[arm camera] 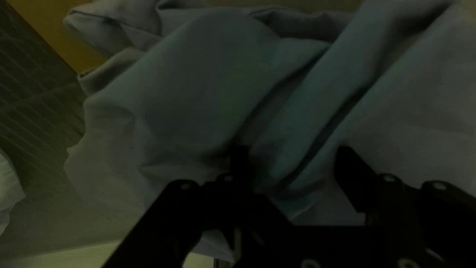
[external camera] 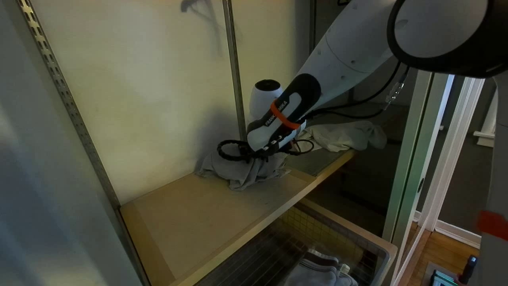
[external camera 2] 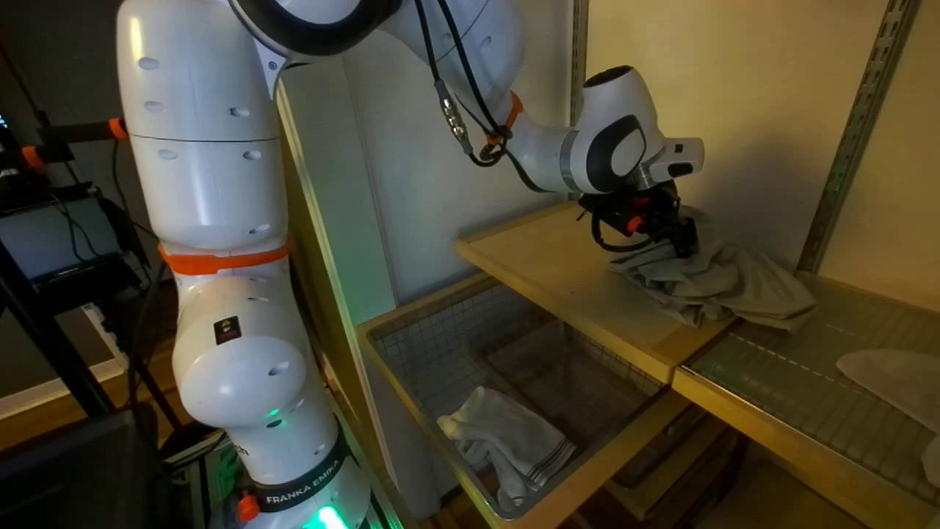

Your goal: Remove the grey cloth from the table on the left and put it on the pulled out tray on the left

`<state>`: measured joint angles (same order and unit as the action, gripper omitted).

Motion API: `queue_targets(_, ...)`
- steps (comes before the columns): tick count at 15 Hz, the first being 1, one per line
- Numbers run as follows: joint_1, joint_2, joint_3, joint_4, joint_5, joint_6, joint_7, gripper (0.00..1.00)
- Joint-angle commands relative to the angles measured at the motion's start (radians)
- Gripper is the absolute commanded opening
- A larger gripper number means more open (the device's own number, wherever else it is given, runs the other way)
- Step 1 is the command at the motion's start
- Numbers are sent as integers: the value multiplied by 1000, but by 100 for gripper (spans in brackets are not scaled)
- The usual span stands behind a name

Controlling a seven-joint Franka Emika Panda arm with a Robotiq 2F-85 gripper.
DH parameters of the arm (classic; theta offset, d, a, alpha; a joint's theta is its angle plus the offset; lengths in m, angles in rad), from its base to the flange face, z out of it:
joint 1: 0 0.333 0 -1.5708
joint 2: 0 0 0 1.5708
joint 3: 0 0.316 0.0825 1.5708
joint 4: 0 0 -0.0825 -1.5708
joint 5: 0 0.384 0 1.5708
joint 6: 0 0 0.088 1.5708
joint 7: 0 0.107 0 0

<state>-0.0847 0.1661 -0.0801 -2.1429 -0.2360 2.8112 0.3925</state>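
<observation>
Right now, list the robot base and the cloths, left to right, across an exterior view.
In an exterior view: robot base, striped cloth in the pulled-out tray, crumpled grey cloth, pale cloth at the right edge.

The grey cloth [external camera 2: 734,283] lies crumpled in deep folds on the wooden worktop [external camera 2: 569,268], one end trailing past its edge, while the wood-rimmed mesh tray [external camera 2: 606,464] stands pulled out lower down.
</observation>
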Motion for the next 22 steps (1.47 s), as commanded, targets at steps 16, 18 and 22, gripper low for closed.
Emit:
queue_targets(16,64,-442,39,-153,356,-959,-482,1)
queue_targets(18,72,-523,30,-183,370,-1100,-562,1)
queue_targets(22,96,-619,17,-255,372,-1303,-704,1)
